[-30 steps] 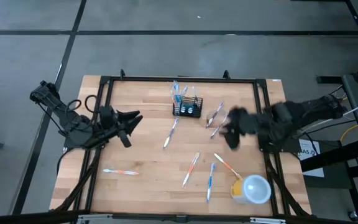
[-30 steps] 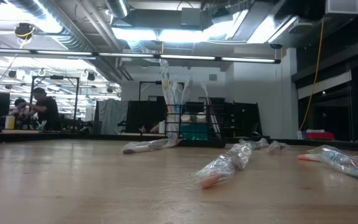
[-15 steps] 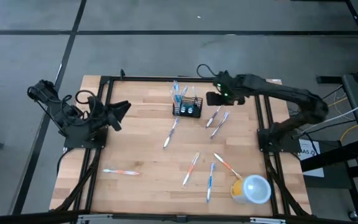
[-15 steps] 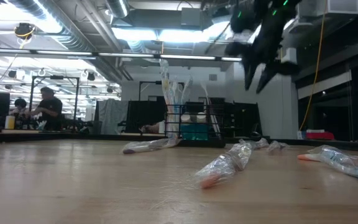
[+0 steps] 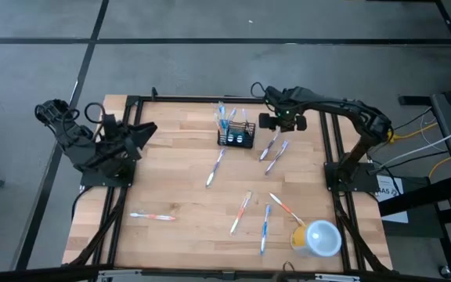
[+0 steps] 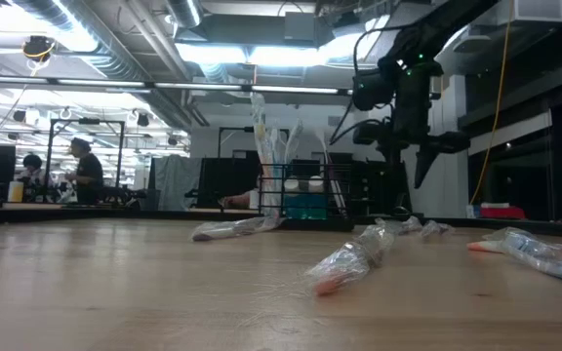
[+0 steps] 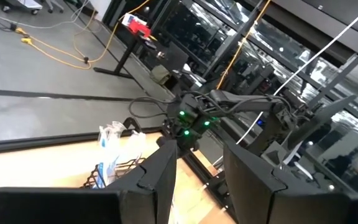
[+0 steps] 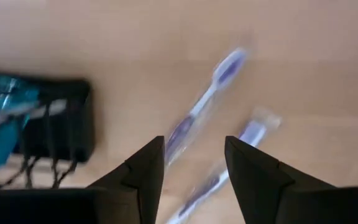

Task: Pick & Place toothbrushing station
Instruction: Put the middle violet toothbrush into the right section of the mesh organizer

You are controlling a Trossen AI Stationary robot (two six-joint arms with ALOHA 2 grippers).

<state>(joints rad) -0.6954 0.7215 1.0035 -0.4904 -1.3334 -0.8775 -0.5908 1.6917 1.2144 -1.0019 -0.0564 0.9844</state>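
The toothbrushing station, a black mesh holder (image 5: 236,135) with a few toothbrushes standing in it, sits at the far middle of the table; it also shows in the low view (image 6: 305,198). Several wrapped toothbrushes lie loose on the wood. Two purple toothbrushes (image 8: 205,102) (image 8: 248,134) lie just right of the holder. My right gripper (image 5: 276,121) hangs open above these two, pointing down, touching nothing (image 8: 192,142). My left gripper (image 5: 147,130) stands open and level at the table's left edge (image 7: 201,149).
More wrapped toothbrushes lie mid-table (image 5: 215,167), near right (image 5: 241,213) (image 5: 265,227) (image 5: 286,207) and near left (image 5: 151,215). A yellow cup with a pale lid (image 5: 316,238) stands at the near right corner. A black frame (image 5: 225,99) borders the table.
My right arm has swung from the table's right edge toward the far side, then come down beside the holder, its gripper turning to point down over the two purple toothbrushes. My left gripper has drawn back toward the table's far left. Nothing on the table has moved.
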